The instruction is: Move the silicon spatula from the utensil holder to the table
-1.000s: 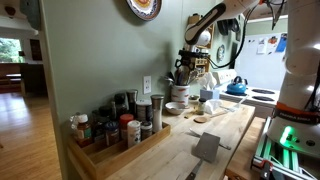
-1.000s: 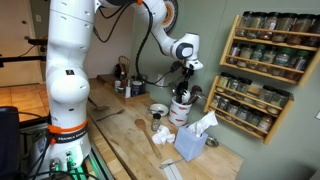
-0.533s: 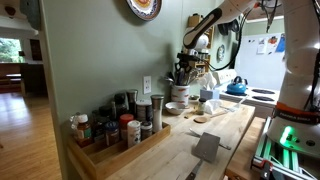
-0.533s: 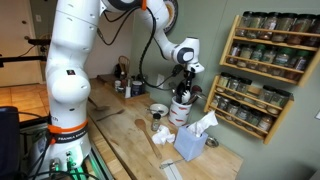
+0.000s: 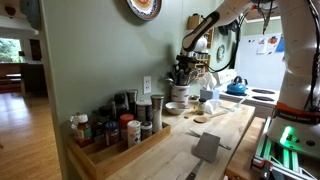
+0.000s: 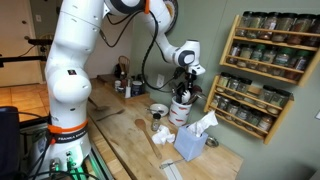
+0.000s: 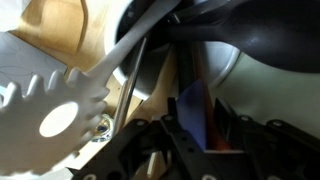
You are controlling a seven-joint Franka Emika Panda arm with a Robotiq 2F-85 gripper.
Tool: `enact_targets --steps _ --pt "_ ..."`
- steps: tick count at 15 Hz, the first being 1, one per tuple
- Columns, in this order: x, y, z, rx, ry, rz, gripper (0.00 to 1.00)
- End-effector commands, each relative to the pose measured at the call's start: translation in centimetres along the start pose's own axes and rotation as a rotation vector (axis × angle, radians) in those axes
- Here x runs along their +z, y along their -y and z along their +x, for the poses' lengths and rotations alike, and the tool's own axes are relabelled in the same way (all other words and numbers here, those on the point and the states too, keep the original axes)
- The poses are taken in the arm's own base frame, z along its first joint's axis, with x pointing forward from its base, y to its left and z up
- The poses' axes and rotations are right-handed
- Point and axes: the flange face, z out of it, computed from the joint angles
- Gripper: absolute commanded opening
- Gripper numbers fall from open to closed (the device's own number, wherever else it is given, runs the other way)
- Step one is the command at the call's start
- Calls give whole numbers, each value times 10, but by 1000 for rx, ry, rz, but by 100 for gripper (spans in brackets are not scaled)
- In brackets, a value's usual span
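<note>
The utensil holder (image 5: 179, 93) (image 6: 181, 110) is a pale crock by the wall on the wooden table (image 5: 175, 155) (image 6: 118, 135), with dark handles sticking out of its top. My gripper (image 5: 183, 64) (image 6: 184, 80) (image 7: 197, 113) hangs right over the holder, down among the utensils. In the wrist view the dark blue flat head of the silicon spatula (image 7: 193, 112) stands between my two black fingers (image 7: 171, 112), which are still closing on it. A white slotted utensil (image 7: 60, 110) lies just beside it. The spatula's handle is hidden.
A spice rack (image 5: 115, 135) sits on the counter and spice shelves (image 6: 265, 60) hang on the wall. A low bowl (image 6: 158, 109), a tissue box (image 6: 192, 142), a wooden utensil (image 6: 150, 140), a flat grey piece (image 5: 207, 147) and a blue kettle (image 5: 236, 87) are nearby.
My jaws have gone from wide open to half closed around the blue spatula head. The arm has hardly shifted above the holder.
</note>
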Motion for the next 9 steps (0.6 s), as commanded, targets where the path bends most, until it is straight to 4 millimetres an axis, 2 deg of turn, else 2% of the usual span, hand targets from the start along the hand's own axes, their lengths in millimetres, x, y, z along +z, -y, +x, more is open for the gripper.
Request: enact_targets --steps 1,2,4,5,9 --pt "7 1 3 8 -24 -16 29" --pt "7 1 3 12 -23 -15 23" --pt "6 2 3 12 -26 -13 4" --pt "5 3 3 13 -31 -10 0" --pt "0 3 0 9 -35 -12 3"
